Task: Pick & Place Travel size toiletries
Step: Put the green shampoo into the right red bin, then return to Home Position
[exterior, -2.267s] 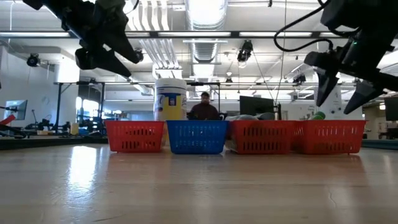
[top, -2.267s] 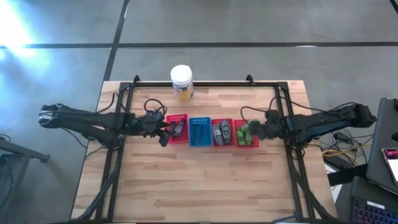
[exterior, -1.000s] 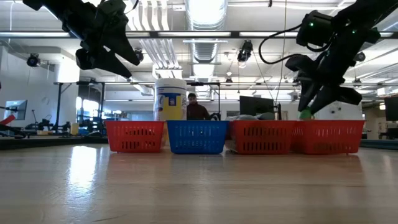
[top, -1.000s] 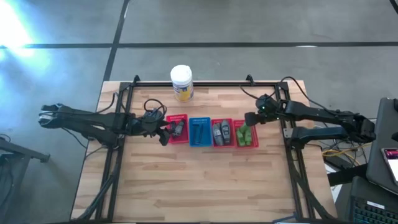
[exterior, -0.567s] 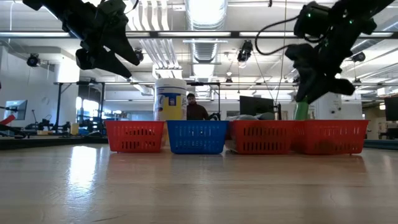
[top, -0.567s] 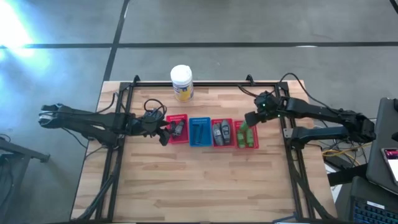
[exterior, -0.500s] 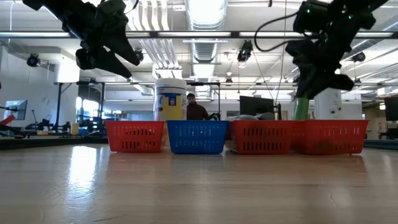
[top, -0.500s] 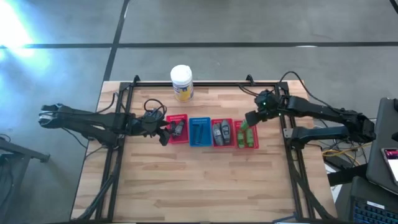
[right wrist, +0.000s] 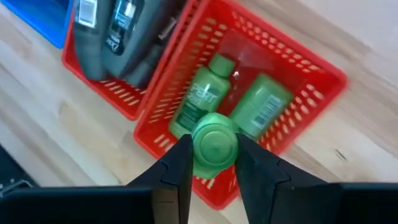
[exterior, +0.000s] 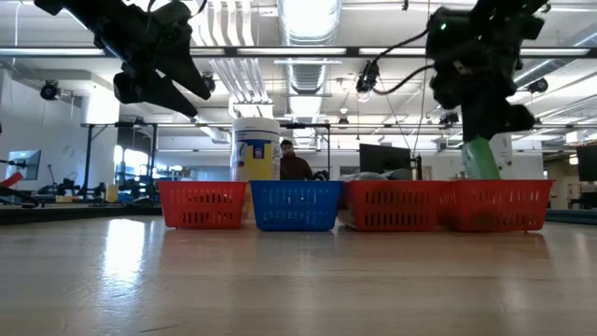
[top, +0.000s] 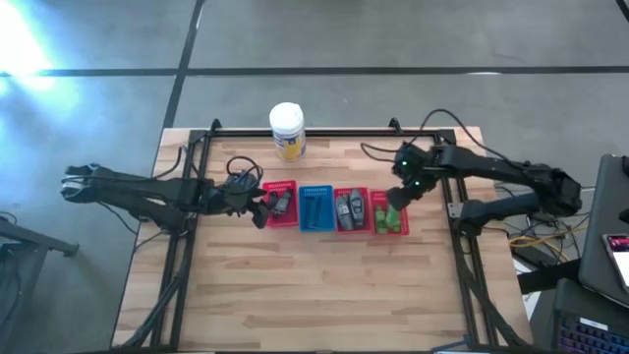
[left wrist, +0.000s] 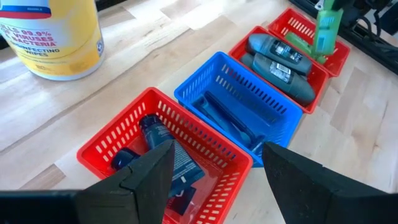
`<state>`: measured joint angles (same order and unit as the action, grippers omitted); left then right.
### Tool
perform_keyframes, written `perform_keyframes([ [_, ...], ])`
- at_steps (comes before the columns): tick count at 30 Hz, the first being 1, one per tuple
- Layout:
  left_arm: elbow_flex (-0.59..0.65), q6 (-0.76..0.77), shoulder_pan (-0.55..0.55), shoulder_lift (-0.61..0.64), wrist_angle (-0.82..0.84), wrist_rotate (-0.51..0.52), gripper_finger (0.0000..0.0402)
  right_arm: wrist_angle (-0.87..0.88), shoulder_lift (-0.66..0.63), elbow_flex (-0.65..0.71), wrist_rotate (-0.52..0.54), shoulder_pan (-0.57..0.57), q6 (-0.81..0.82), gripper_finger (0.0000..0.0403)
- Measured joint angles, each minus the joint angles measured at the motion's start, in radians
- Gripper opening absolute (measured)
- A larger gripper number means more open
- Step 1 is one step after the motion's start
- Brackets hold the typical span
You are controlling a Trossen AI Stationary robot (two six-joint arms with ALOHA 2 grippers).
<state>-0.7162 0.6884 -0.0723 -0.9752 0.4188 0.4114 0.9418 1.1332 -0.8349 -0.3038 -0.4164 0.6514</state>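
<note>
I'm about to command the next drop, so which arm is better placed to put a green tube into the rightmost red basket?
Right. The right tool is shut on the green tube, held upright over the rightmost red basket. The left tool hangs open over the leftmost red basket.

2 dark jointed arms w/ black cables, green LED.

Right claw has lifted a green bottle.
</note>
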Motion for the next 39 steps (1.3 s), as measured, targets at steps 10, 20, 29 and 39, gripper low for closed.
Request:
perform_keyframes([
  [10, 0.001, 0.025, 0.000, 0.000, 0.000, 0.001, 0.0248, -0.053, 0.242, -0.046, -0.080, -0.001, -0.136, 0.0106],
  [20, 0.001, 0.029, 0.000, 0.000, 0.000, -0.001, 0.0248, -0.049, 0.272, -0.169, 0.092, 0.000, -0.142, 0.0182],
  [29, 0.001, 0.012, -0.001, -0.001, 0.001, -0.002, 0.0248, -0.039, 0.164, -0.203, 0.261, 0.000, -0.171, 0.0245],
  [39, 0.001, -0.014, -0.001, -0.002, 0.000, -0.028, 0.0248, -0.125, -0.248, -0.032, 0.073, 0.026, -0.176, 0.0273],
])
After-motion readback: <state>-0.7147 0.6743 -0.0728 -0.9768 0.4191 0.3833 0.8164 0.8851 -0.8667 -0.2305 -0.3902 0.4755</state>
